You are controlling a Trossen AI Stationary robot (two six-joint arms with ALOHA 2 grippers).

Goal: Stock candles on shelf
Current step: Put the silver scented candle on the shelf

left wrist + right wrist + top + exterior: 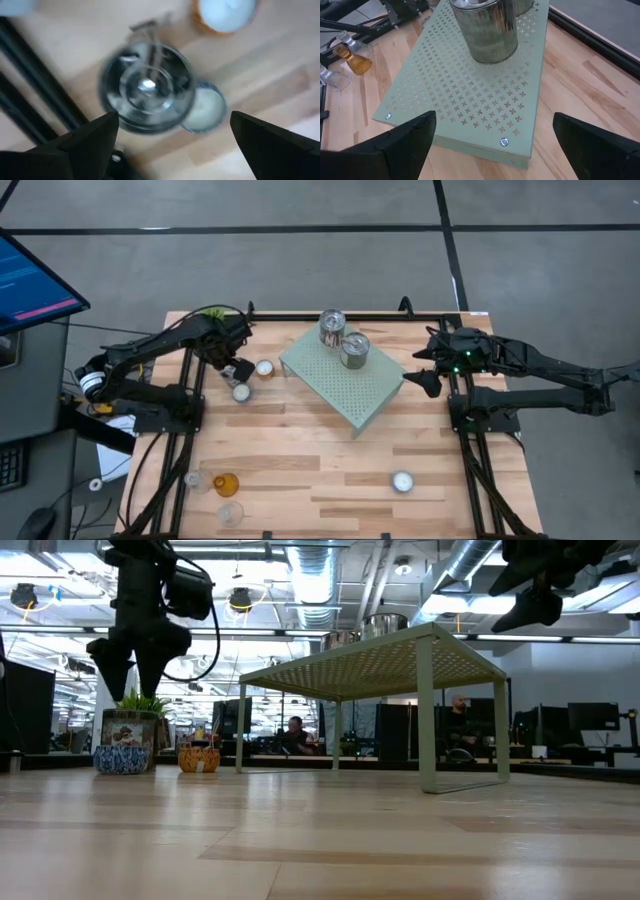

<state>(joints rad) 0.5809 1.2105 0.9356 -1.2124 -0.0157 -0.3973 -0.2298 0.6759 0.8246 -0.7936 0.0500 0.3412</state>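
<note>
Left wrist view: spread-open left gripper (170, 132) over a silver tin.
High view adds two silver tins (344, 340) on the shelf (345, 385); right gripper (428, 366) open, empty, beside it.

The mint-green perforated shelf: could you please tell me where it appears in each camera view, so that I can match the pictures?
High view: the mint-green perforated shelf lies angled at the table's centre, between the arms.
Low view: it stands right of centre on thin legs, seen edge-on.
Left wrist view: not in it.
Right wrist view: it fills the middle.
Shared landmark: the silver tins on top, whose rims show in the low view, and both of which show in the right wrist view.
</note>
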